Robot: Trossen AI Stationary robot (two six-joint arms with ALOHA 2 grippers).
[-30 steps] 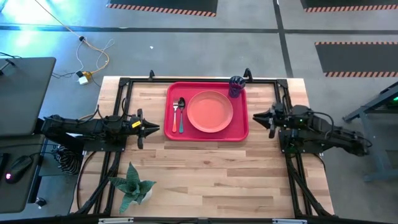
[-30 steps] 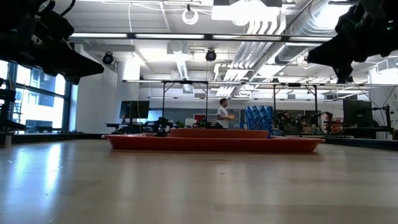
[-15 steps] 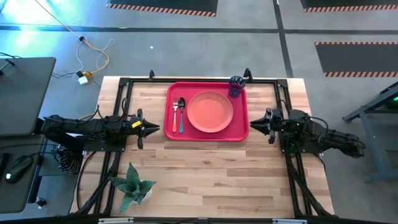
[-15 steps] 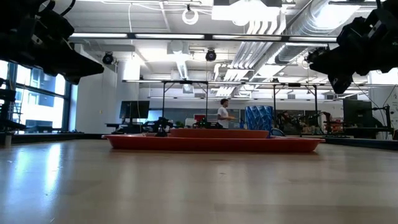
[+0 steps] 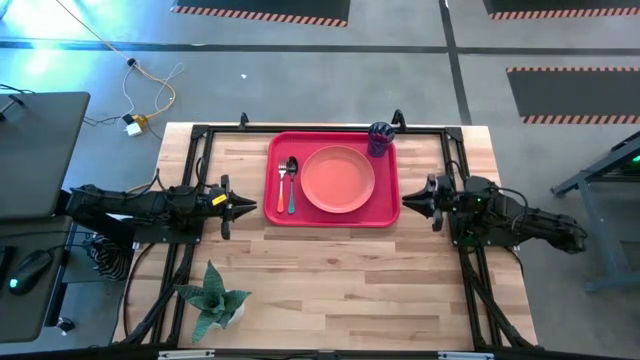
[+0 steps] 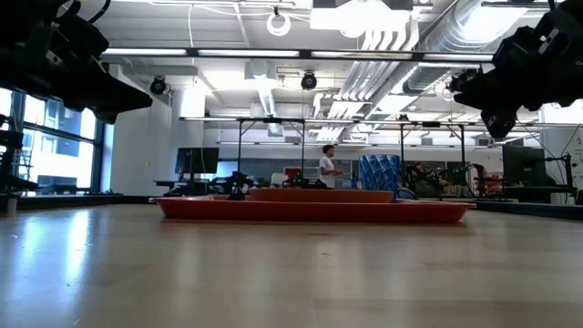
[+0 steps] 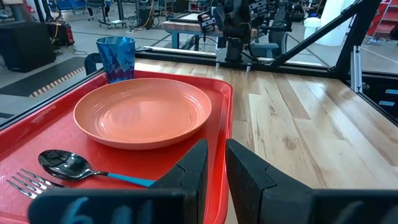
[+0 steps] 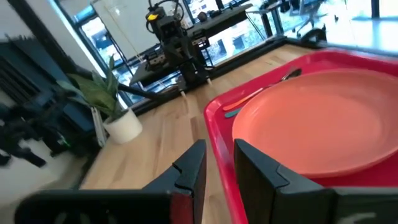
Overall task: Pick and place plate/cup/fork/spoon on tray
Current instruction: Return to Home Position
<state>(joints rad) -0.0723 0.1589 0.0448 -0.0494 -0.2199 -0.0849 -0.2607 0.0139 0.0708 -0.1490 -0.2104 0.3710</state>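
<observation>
All aboard the large red plastic tray (image 5: 330, 220): round salmon-pink plate (image 5: 338, 180) centre, orange-handled fork (image 5: 281, 187) and blue-handled spoon (image 5: 292, 185) left, dark blue tumbler (image 5: 380, 138) far right. Left gripper (image 5: 248, 208), right gripper (image 5: 408, 200): nearly closed, empty. The right one's near the rim; a low swing could jolt the tray and topple the tumbler.

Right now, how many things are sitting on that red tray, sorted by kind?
plate: 1
cup: 1
fork: 1
spoon: 1
Total: 4, all on the tray
</observation>
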